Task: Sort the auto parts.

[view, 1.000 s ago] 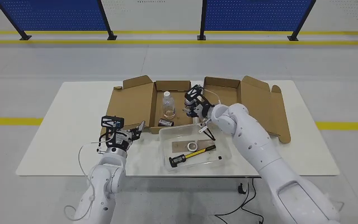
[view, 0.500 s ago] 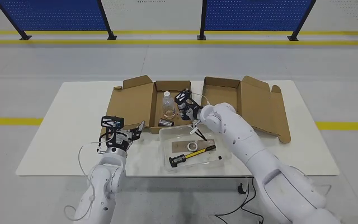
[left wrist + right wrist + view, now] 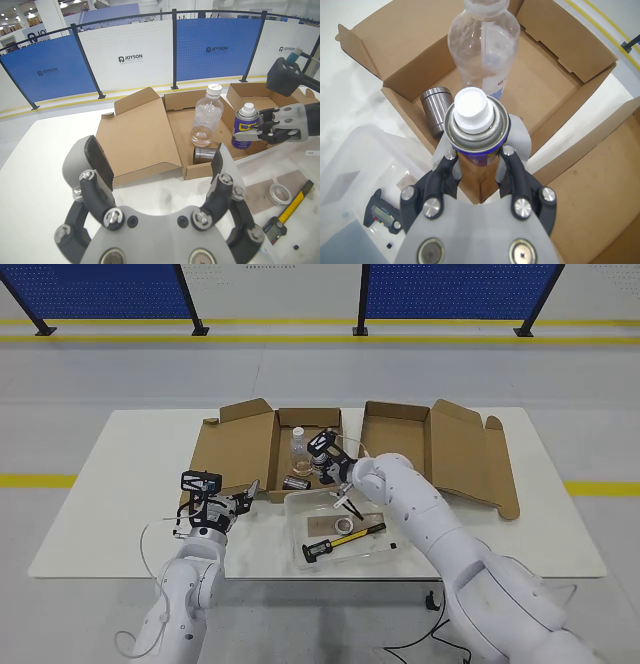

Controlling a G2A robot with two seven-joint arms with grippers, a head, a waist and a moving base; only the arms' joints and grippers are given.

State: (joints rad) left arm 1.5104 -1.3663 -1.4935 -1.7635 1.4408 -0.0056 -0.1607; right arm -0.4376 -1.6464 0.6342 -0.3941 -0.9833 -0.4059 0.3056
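gripping a spray can [image 3: 475, 130] upright with the right gripper [image 3: 477, 152], jaws clamped on its sides, at the near corner of the left cardboard box [image 3: 245, 449]. cannot tell whether touching the box floor. close by inside the box: a clear bottle [image 3: 203, 120] standing, a metal cylinder [image 3: 203, 155] lying on its side. hovering the left gripper [image 3: 156, 150] above the table [image 3: 130, 494] just before the box flap, jaws wide apart, holding nothing. beside the box in a clear tray [image 3: 298, 519]: a caliper [image 3: 287, 212] and a metal ring [image 3: 280, 194].
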